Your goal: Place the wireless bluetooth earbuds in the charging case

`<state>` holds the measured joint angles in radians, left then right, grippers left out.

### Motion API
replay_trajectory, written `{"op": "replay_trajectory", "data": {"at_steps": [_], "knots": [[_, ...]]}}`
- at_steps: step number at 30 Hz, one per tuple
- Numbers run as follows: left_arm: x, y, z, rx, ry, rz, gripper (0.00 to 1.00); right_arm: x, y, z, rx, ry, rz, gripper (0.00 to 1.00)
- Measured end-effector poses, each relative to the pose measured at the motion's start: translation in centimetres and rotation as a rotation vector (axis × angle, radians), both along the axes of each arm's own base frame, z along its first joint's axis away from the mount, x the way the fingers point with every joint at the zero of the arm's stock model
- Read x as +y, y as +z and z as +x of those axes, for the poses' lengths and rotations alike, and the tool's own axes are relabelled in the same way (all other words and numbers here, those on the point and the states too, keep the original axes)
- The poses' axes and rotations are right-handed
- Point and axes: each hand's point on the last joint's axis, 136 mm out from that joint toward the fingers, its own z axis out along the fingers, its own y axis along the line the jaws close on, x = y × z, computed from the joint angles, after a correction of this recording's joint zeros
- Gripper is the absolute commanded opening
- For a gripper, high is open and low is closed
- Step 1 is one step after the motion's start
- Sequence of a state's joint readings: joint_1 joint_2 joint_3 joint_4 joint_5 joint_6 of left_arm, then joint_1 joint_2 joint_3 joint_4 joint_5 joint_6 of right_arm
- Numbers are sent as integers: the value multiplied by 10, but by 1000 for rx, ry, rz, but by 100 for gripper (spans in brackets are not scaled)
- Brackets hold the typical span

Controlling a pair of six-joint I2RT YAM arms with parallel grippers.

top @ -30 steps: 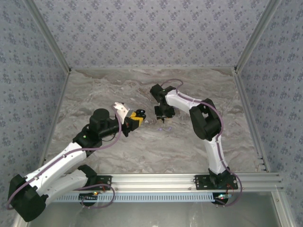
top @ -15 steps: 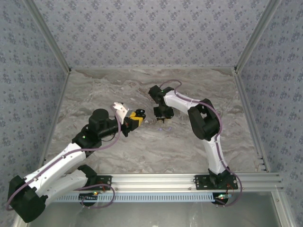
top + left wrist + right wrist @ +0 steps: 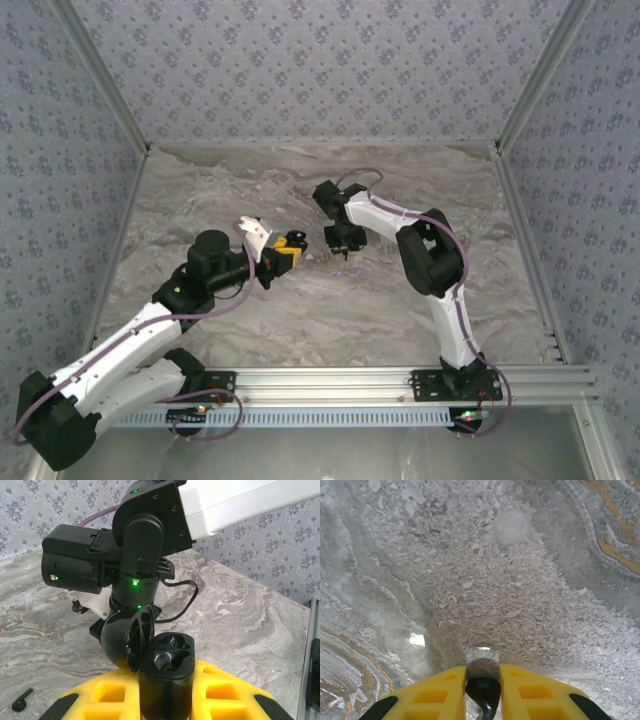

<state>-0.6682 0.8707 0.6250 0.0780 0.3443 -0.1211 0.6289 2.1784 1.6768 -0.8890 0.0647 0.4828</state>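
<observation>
The left hand is clamped on the black charging case, whose lid is hinged open with 2 sockets exposed. The right hand points down at the marbled surface near the case, its yellow fingers closed on 1 black earbud. A second black earbud lies on the surface beside the left hand.

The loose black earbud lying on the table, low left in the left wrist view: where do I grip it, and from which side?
Probably grip the black earbud across its rounded head, coming straight down from above. It lies flat on the table, thin stem angled away from the head, so a side approach would likely push it. Small in view, so tentative.
</observation>
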Motion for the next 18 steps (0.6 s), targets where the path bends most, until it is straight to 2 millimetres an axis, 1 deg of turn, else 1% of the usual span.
{"op": "replay_trajectory", "data": {"at_steps": [4, 7, 12, 18], "knots": [[1, -3, 4, 21, 24, -1, 19, -5, 2, -4, -25, -8, 42, 21], [0, -13, 12, 58, 54, 6, 19, -13, 8, -8, -42, -26, 89, 21], [-1, -37, 27, 134, 124, 25, 19, -19, 30, -4, -108, -49, 183, 21], [-1, -61, 40, 193, 182, 39, 19, -9, 57, -2, -192, -30, 309, 20]]}}
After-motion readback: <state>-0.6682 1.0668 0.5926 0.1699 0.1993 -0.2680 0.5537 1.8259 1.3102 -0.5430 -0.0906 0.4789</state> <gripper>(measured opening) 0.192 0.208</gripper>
